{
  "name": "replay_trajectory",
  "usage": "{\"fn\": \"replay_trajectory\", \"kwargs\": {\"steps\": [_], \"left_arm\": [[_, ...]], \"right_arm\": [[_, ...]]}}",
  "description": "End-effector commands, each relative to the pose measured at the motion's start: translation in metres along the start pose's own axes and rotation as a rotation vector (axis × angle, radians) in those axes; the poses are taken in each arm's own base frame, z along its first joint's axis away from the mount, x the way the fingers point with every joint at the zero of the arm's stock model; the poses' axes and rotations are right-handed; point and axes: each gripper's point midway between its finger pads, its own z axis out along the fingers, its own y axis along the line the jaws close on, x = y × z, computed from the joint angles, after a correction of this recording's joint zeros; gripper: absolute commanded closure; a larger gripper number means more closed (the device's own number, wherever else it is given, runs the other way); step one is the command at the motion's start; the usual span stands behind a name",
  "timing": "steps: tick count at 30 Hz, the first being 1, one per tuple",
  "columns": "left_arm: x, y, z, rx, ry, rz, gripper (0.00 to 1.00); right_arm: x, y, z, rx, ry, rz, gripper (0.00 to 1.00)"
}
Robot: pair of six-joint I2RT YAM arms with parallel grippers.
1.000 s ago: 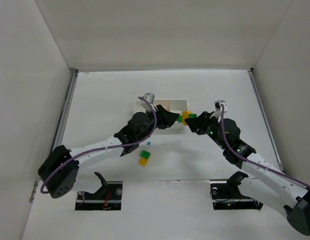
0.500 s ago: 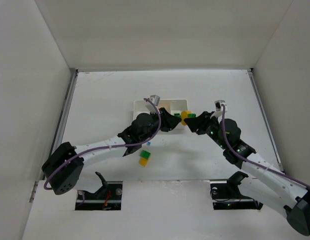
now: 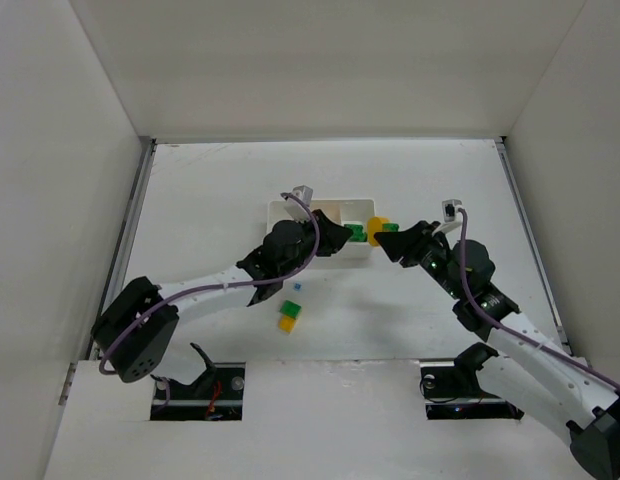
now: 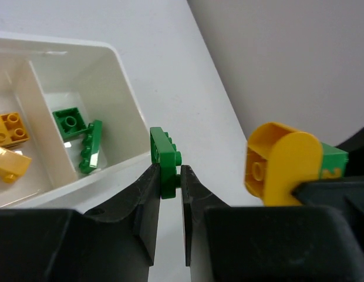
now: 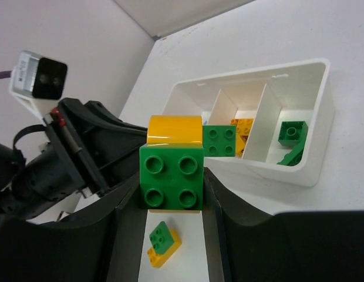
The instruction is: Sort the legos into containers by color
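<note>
Now our left gripper [image 4: 169, 179] pinches a small green plastic brick [image 4: 163, 154] flatwise, right gripper [image 5: 171, 202] a green-yellow brick stack [image 5: 171, 170]; we judge them light, stiff, slick

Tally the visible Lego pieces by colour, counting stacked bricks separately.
Green legos: 5 (two in the tray, one in the left pincer, one in the held stack of the right pincer, one in the table stack)
Yellow legos: 4 (two in the tray, one in each stack)
Light blue lego: 1
Total: 10
</note>
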Motion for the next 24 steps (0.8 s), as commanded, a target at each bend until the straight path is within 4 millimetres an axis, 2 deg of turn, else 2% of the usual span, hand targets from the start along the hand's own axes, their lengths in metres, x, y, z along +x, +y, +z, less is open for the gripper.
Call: {"fn": "replay_trajectory", "kwargs": {"steps": [1, 7, 14, 16, 19, 21, 24], "left_arm": [[-0.012, -0.003, 0.007, 0.005, -0.039, 0.016, 0.90], [-0.028, -0.005, 0.033, 0.002, -0.061, 0.018, 0.88], [-0.024, 0.015, 0.068, -0.052, -0.045, 0.016, 0.86], [-0.021, 0.020, 0.077, -0.063, -0.033, 0.012, 0.80], [-0.019, 0.022, 0.080, -0.065, -0.027, -0.006, 0.63], [-0.022, 0.021, 0.077, -0.064, -0.033, -0.014, 0.54], [-0.029, 0.018, 0.065, -0.057, -0.055, -0.040, 0.48]], "right_arm": [[-0.015, 0.012, 0.001, -0.052, -0.055, 0.007, 0.77], [-0.012, 0.001, 0.004, -0.012, -0.056, -0.003, 0.77], [-0.008, -0.005, 0.002, 0.001, -0.057, -0.015, 0.76], [-0.005, -0.008, 0.003, 0.007, -0.050, -0.015, 0.76], [-0.002, -0.011, 0.004, 0.015, -0.041, -0.014, 0.76], [-0.002, -0.012, 0.006, 0.017, -0.040, -0.014, 0.76], [0.001, -0.011, 0.008, 0.006, -0.033, -0.005, 0.76]]}}
